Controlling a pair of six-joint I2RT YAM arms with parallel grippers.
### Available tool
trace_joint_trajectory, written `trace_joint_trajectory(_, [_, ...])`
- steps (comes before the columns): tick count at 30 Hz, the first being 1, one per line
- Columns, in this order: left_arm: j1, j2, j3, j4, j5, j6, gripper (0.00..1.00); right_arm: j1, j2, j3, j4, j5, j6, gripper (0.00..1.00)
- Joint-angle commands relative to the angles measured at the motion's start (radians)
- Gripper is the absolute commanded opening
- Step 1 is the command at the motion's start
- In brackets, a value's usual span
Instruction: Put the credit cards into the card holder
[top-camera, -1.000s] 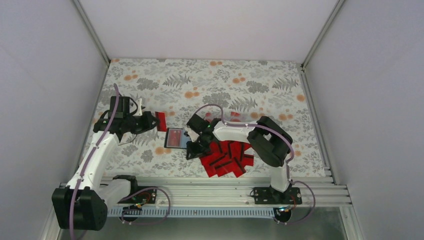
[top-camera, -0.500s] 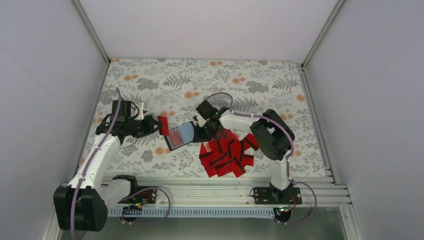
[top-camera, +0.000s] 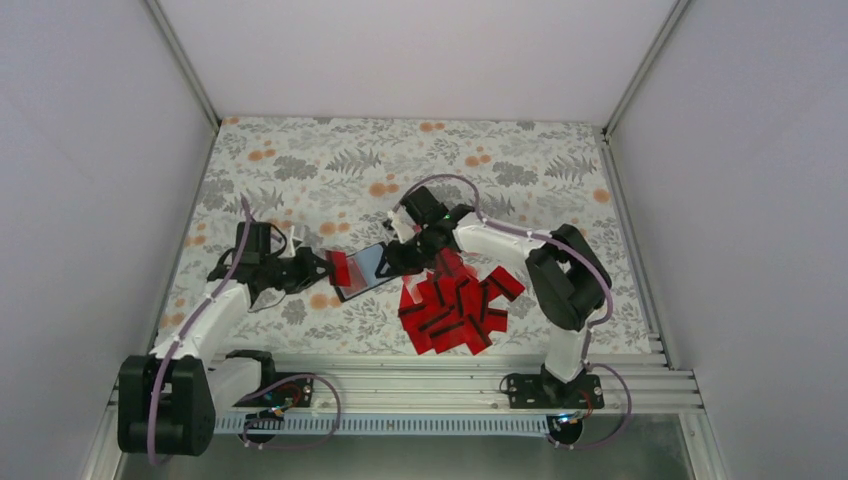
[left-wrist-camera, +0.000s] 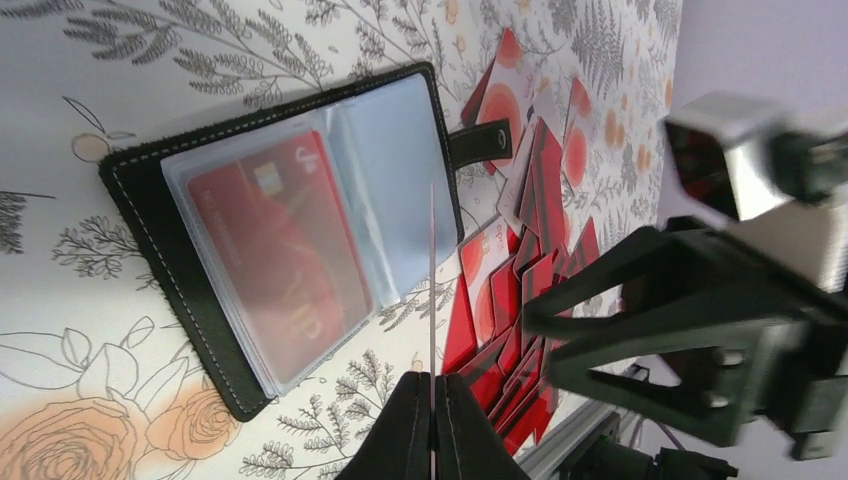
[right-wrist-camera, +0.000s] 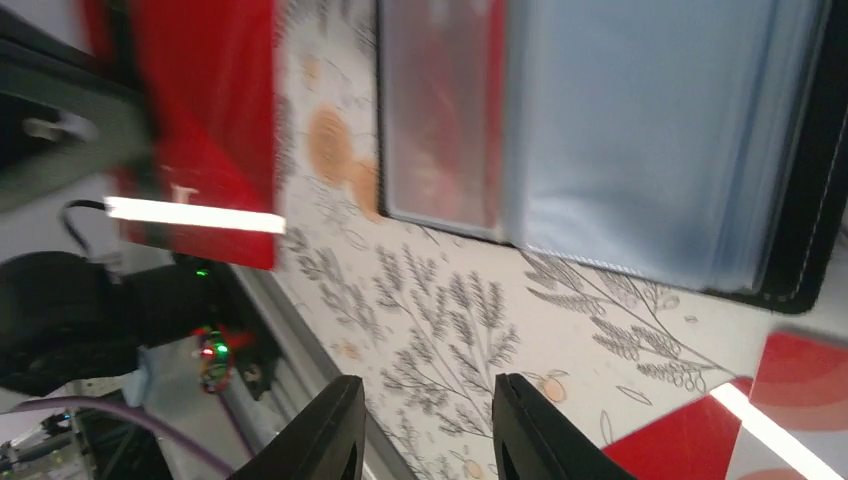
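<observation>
Left wrist view: the left claw (left-wrist-camera: 432, 400) is pinching one red card (left-wrist-camera: 432, 260) edge-on, close to the open wallet (left-wrist-camera: 395, 180) at centre frame. A stored card (left-wrist-camera: 285, 250) is sitting inside; the pile (top-camera: 455, 305) lower right is waiting. The right claw (right-wrist-camera: 428, 390) is gaping, empty.

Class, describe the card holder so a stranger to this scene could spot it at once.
On the grey floral tablecloth, find the heap of bright red rectangular cards near the front edge. Just left of it lies the small black folding card holder, opened flat. Only it has a black stitched border and shiny clear sleeves.
</observation>
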Motion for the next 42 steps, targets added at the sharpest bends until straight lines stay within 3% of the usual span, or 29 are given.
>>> trace_joint_trajectory(1, [-0.001, 0.063, -0.029, 0.11, 0.086, -0.027, 0.02, -0.054, -0.012, 0.06, 0.034, -0.094, 0.021, 0.36])
trace_joint_trajectory(9, [0.0, 0.233, -0.007, 0.115, 0.128, 0.089, 0.02, -0.114, 0.138, 0.208, 0.059, -0.188, 0.065, 0.44])
trace_joint_trajectory(21, [-0.002, 0.379, 0.027, 0.149, 0.149, 0.128, 0.02, -0.123, 0.281, 0.301, 0.049, -0.205, 0.081, 0.43])
trace_joint_trajectory(42, [-0.008, 0.514, 0.077, 0.209, 0.2, 0.141, 0.02, -0.169, 0.333, 0.197, 0.046, -0.174, 0.013, 0.37])
